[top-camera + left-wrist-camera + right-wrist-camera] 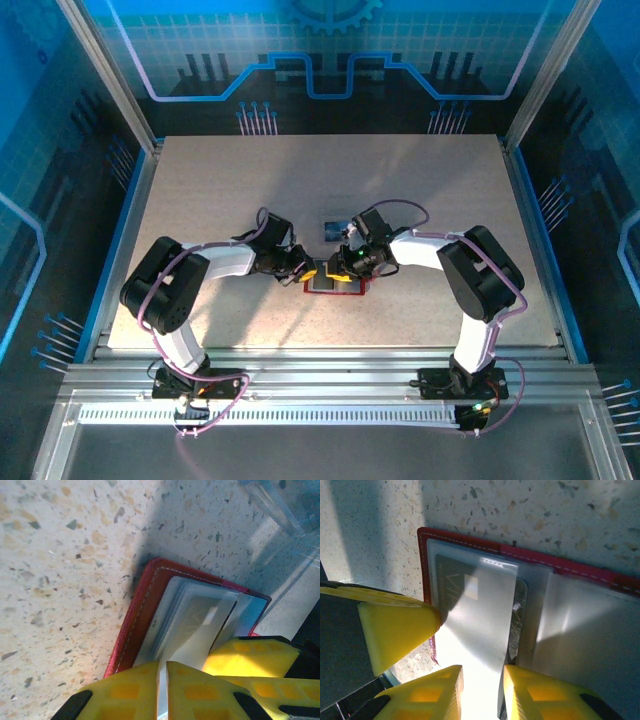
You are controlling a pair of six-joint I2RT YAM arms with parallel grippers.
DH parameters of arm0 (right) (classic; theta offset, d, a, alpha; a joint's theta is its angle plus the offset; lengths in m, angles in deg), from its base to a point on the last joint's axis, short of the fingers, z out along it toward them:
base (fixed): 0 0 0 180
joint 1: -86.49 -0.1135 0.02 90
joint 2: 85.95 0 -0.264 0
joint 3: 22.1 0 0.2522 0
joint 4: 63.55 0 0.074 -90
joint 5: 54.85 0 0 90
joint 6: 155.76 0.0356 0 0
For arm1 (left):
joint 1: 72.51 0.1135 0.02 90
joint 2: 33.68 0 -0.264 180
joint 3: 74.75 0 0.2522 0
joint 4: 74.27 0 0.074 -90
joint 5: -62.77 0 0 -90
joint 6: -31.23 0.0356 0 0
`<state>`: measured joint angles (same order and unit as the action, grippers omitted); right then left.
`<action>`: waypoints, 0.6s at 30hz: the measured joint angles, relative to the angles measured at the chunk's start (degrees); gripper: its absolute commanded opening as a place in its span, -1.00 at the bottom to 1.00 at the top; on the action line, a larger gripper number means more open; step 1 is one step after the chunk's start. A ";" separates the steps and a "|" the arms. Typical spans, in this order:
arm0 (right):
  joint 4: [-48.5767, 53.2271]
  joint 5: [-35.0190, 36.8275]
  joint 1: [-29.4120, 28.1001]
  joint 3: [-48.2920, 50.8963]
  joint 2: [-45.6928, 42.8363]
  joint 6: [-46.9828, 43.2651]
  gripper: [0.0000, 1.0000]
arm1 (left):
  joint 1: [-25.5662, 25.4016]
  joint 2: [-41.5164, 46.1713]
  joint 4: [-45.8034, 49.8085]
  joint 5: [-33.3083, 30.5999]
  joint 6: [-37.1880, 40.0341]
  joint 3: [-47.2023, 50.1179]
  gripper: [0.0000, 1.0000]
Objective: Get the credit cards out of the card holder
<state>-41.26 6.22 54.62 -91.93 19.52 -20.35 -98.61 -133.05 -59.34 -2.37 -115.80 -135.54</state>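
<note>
Pinning the flat red bifold card holder (pixel 142 615), the left gripper (pixel 162 690) is clenched on its edge; a pale glossy plastic card (pixel 480 605), stiff but slippery, lies between the right gripper (pixel 482 692) fingers, perhaps gripped; I cannot tell; pinch its free end.

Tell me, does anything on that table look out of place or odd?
Just one thing: a small blue rectangular card lies in a clear plastic container on the speckled table, apart from the open red bifold card holder. It has probably been taken out already rather than dropped. Nothing looks spilled or damaged.
</note>
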 measured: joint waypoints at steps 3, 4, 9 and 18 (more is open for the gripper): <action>0.46 0.26 0.00 -0.02 -0.02 -0.42 -0.41 | 0.00 0.00 0.00 -0.02 0.00 0.00 -0.74; 0.66 0.35 0.00 -0.02 -0.02 -0.46 -0.41 | 0.00 0.00 0.00 -0.07 0.00 0.00 -0.74; 1.73 0.90 0.00 -0.17 -0.13 -1.09 -0.41 | 0.00 0.00 0.00 -0.20 0.00 0.00 -0.74; 3.87 1.99 0.00 -0.50 -0.76 -1.95 -0.41 | 0.00 0.00 0.02 -0.20 0.00 0.00 -0.74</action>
<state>-37.39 8.21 54.62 -92.43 18.75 -22.30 -98.61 -133.05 -59.32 -2.57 -115.80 -135.54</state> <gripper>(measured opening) 0.296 0.131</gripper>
